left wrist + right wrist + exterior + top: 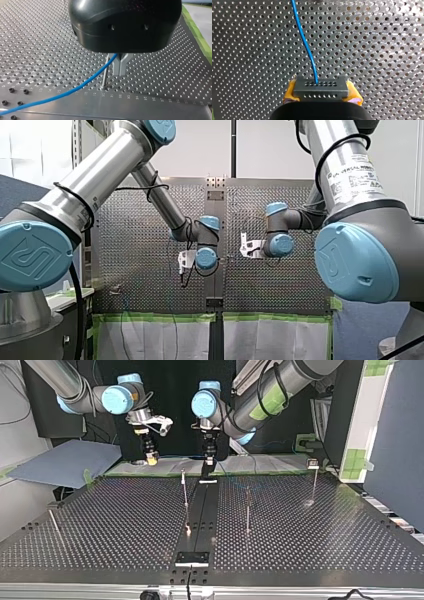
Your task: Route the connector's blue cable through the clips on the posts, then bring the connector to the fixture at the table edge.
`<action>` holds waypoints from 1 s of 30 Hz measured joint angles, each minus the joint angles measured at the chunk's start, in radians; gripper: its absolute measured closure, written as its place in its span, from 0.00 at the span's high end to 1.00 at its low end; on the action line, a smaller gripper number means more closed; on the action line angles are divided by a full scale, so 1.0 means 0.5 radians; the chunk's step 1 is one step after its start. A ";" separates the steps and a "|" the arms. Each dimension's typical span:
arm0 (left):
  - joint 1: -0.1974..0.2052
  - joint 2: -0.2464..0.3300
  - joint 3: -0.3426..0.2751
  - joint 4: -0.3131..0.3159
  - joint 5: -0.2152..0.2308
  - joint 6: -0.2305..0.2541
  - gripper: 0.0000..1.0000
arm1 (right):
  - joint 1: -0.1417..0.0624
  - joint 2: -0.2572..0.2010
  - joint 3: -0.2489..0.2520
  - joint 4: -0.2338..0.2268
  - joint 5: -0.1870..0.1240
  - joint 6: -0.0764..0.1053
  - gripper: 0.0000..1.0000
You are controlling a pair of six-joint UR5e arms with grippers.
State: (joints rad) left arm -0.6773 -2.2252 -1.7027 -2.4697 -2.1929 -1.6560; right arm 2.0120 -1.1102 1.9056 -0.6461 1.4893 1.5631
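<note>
two yellow pads (290, 93) of the right gripper (321, 96) clamp the connector (321, 86) by its sides; it is judged light and rigid, the blue cable (305, 45) ahead limp. left gripper (120, 68) closed beside that cable.

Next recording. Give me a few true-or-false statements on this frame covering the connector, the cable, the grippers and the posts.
1. My right gripper holds the connector between yellow pads. True.
2. The blue cable runs out of the connector. True.
3. The connector already sits in the fixture. False: it is in my right gripper, well away from the fixture.
4. My left gripper has yellow pads. False: its fingers are bare metal under a black body.
5. A thin post stands right beside my left gripper's fingers. True.
</note>
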 joint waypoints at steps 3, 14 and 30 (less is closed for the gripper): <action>0.002 -0.002 0.000 0.003 0.001 -0.001 0.00 | -0.022 0.000 0.029 -0.054 -0.032 0.001 0.00; 0.009 -0.003 0.008 0.012 0.020 0.001 0.00 | -0.087 0.020 0.064 -0.210 -0.144 0.005 0.00; -0.008 -0.005 0.054 0.011 0.051 -0.001 0.00 | -0.144 0.170 0.069 -0.388 -0.168 -0.017 0.00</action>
State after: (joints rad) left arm -0.6813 -2.2278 -1.6756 -2.4642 -2.1674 -1.6565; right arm 1.9402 -1.0254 1.9399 -0.8399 1.4053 1.5545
